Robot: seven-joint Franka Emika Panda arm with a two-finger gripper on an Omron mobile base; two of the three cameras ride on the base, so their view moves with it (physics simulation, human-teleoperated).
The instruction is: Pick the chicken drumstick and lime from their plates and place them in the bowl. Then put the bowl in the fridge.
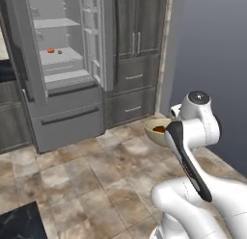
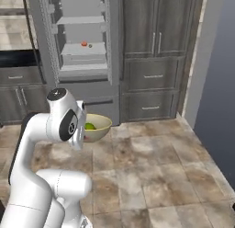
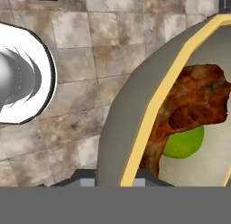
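The gripper [image 3: 115, 181] pinches the thick rim of the round tan bowl [image 3: 135, 123], held above the floor. Inside lie the brown roasted drumstick [image 3: 191, 101] and green lime [image 3: 185, 144]. They may roll, so keep it level.

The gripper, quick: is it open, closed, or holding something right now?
Gripper: shut on the rim of the bowl, which holds the chicken drumstick and the lime.

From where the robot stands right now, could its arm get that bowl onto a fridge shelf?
Probably not yet. The fridge stands open with bare shelf space and nothing blocks the way, but a stretch of tiled floor lies between it and the bowl, held low near the robot's body. The base would likely have to drive closer.
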